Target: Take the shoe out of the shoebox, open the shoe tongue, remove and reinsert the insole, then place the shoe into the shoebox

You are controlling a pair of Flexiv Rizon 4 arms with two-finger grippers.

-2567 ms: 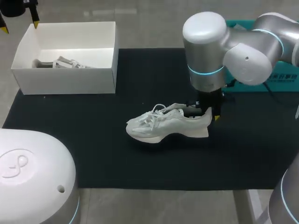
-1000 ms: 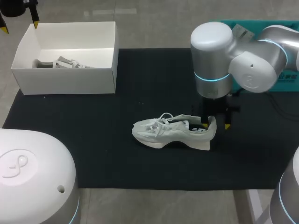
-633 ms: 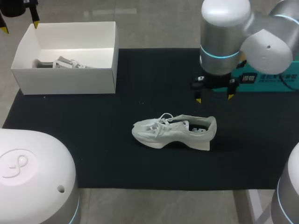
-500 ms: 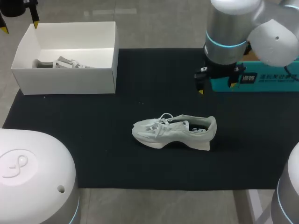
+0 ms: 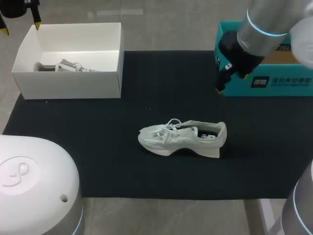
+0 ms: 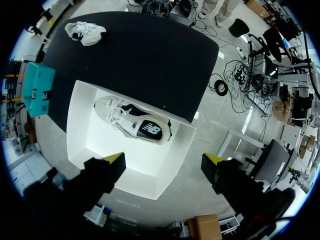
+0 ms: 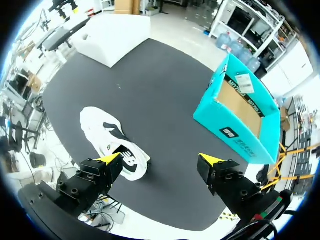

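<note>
The right gripper is hanging with its fingers apart and nothing between them, beside the teal box. The shoe is lying on the black mat, well apart from it and nearer the robot. Its long axis is running across the table, heel toward the right arm's side and toe toward the left. The left gripper, also spread and empty, is hovering over the white shoebox, so the right arm is likely the nearer one.

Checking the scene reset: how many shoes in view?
2. One shoe lies on the mat, mid-table, released by the right gripper. The second shoe lies in the white box, far left. The teal box looks empty.
</note>
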